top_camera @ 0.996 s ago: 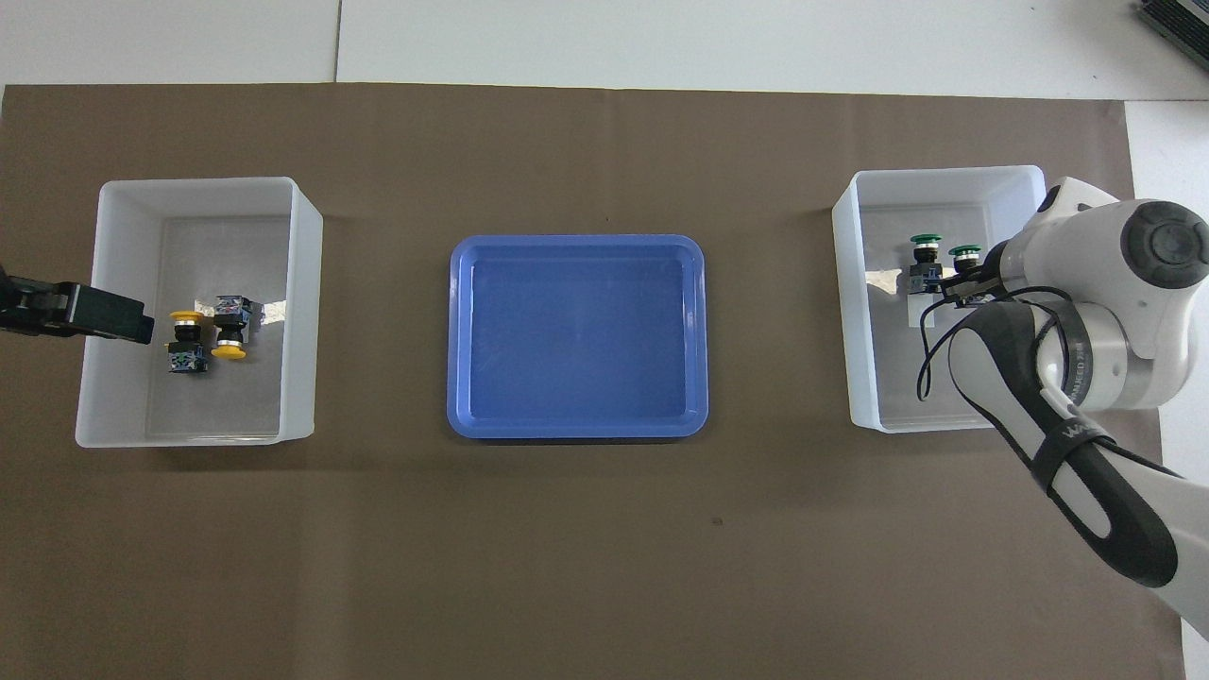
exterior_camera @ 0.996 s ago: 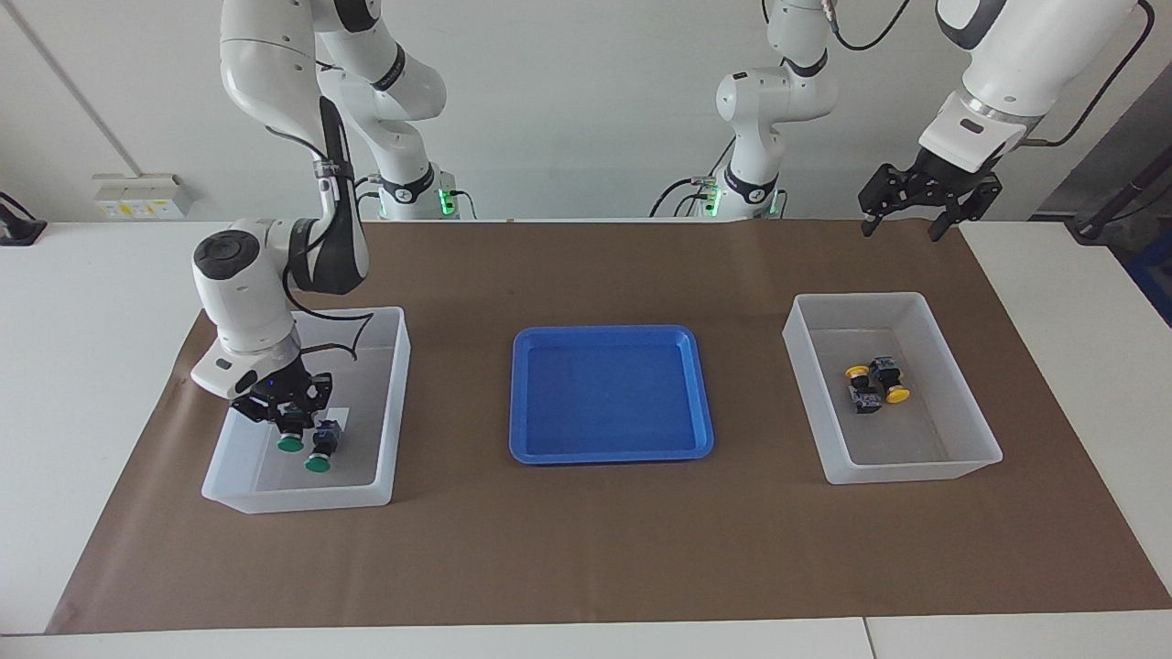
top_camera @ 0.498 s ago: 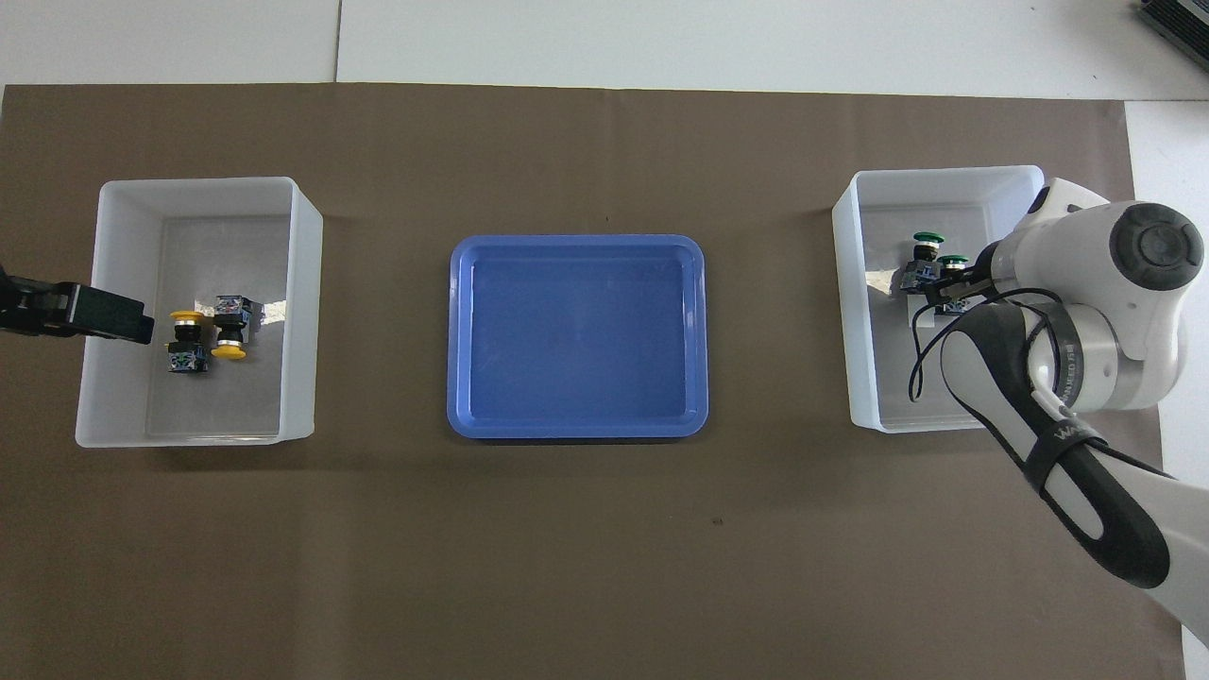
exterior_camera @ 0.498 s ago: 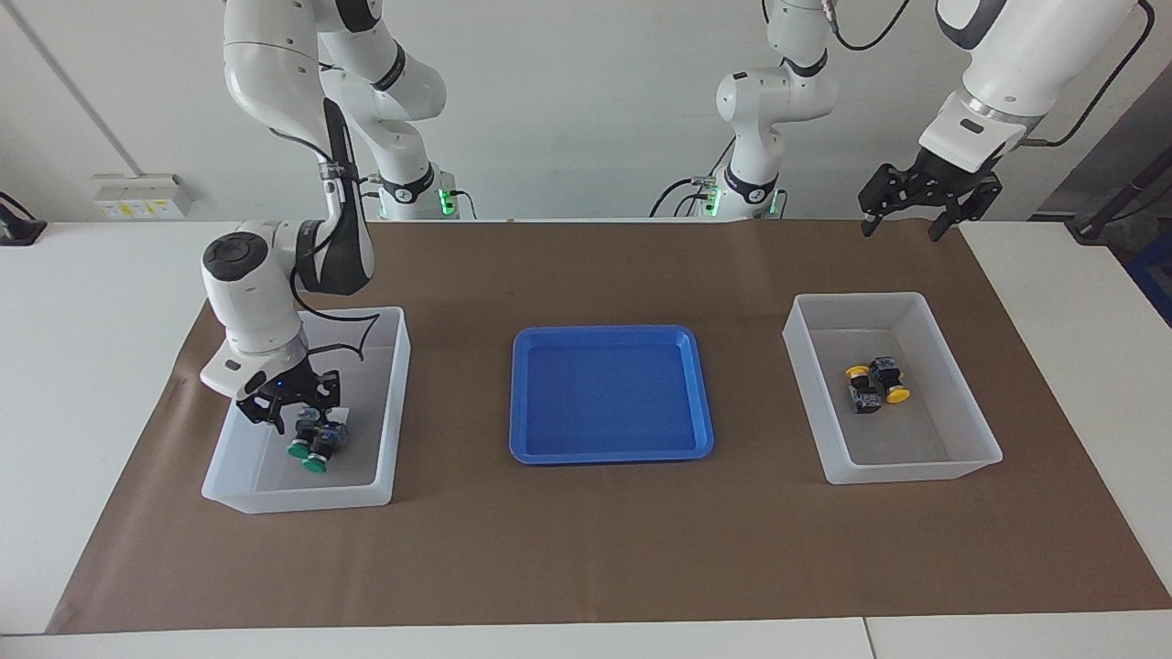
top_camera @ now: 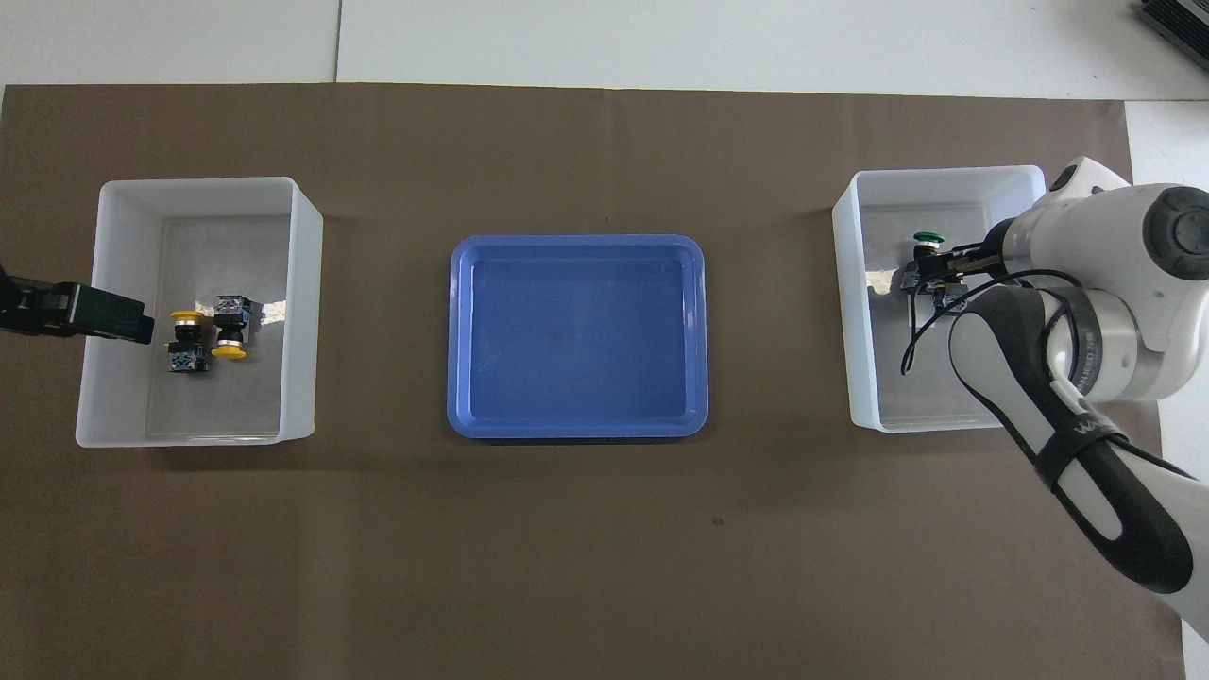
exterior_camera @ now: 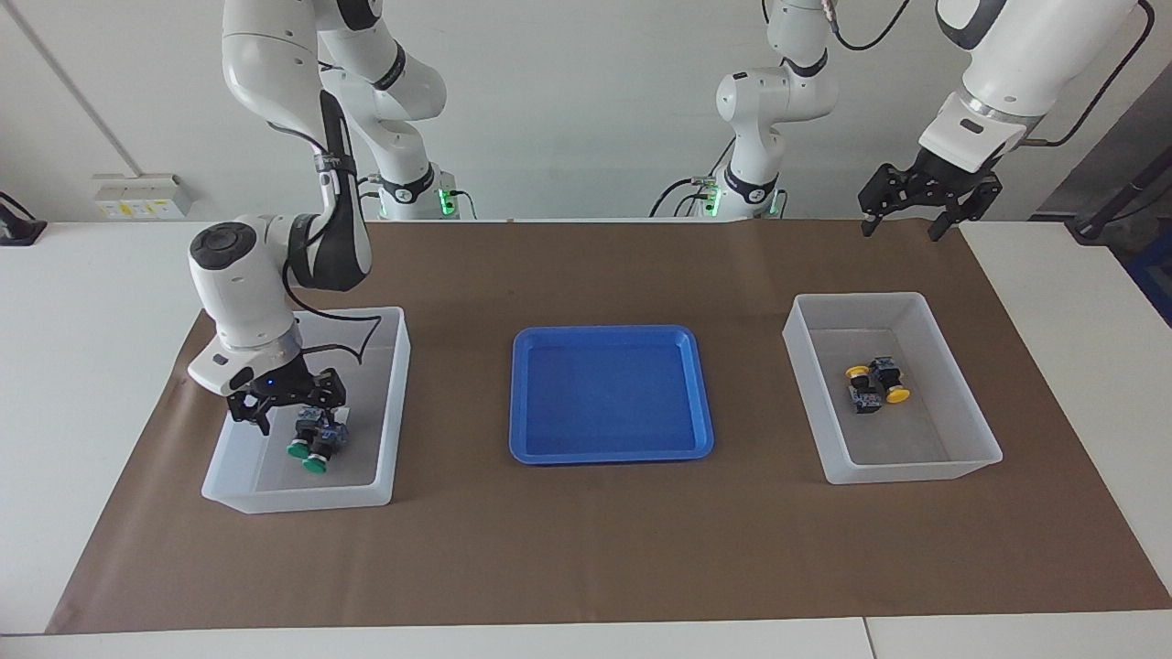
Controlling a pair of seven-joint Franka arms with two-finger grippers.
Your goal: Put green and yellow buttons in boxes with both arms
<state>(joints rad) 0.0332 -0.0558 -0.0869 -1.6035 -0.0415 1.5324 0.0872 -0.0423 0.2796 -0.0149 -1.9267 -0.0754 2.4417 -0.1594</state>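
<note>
Two green buttons (exterior_camera: pixel 308 448) lie side by side in the box (exterior_camera: pixel 392 403) at the right arm's end; only one green cap (top_camera: pixel 928 238) shows in the overhead view, inside that box (top_camera: pixel 855 331). My right gripper (exterior_camera: pixel 291 412) hangs open and empty just above them. Two yellow buttons (exterior_camera: pixel 874 384) lie together in the box (exterior_camera: pixel 916 471) at the left arm's end, also in the overhead view (top_camera: pixel 208 335), inside that box (top_camera: pixel 302 312). My left gripper (exterior_camera: pixel 902 224) waits open and empty, high over the outer side of that box.
A shallow blue tray (exterior_camera: pixel 612 450) stands on the brown mat between the two boxes, and it also shows in the overhead view (top_camera: pixel 576 430). The right arm's elbow and cable hang over its box's outer side.
My right gripper let go of a green button, which now rests against the other one. It rose and shifted slightly toward the table's end. The left arm has not moved.
</note>
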